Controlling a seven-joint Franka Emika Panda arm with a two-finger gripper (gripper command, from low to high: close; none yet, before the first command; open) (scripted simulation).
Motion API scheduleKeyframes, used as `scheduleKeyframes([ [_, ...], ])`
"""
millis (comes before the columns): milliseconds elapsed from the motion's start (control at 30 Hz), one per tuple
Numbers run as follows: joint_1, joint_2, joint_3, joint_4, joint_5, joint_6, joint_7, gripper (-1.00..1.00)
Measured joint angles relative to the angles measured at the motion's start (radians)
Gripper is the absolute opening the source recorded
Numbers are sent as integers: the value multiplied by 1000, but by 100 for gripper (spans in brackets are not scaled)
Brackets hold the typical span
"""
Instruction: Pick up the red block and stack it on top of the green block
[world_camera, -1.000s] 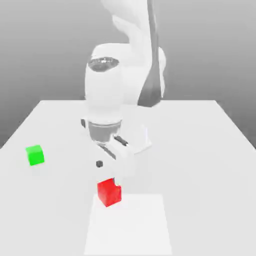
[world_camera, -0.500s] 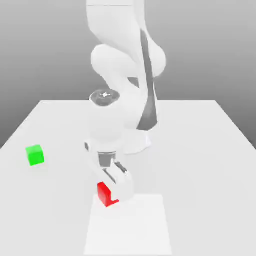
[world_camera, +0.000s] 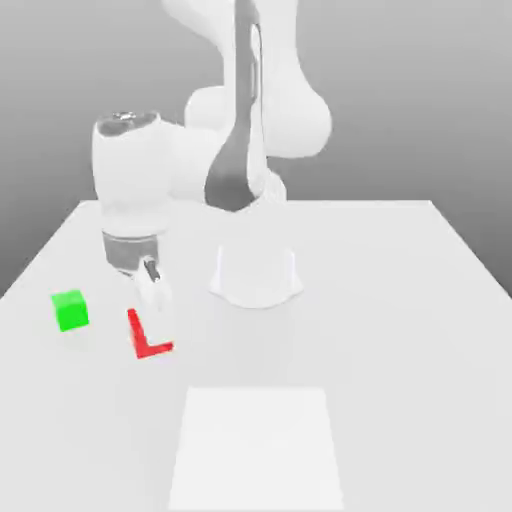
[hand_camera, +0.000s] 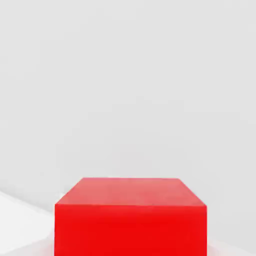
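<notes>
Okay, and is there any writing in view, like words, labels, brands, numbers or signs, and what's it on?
None that can be read: the red block and the green block have plain faces, and no lettering can be made out on the white robot arm, the tabletop or the white square on it.
</notes>
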Motion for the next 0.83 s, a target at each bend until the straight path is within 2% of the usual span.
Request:
scheduleKeyframes([
  [300,-309,-42,-255,43,-118,-80,-130,-100],
  [367,-342,-33,-293,50,-120,-78,-157,-100],
  [567,-301,82,-328,59,-10,26,-244,-100],
  [733,-274,209,-309,60,167,136,-367,-100],
  [767,-286,231,-289,60,201,155,-390,100],
  [833,-286,231,-289,60,201,155,-390,100],
])
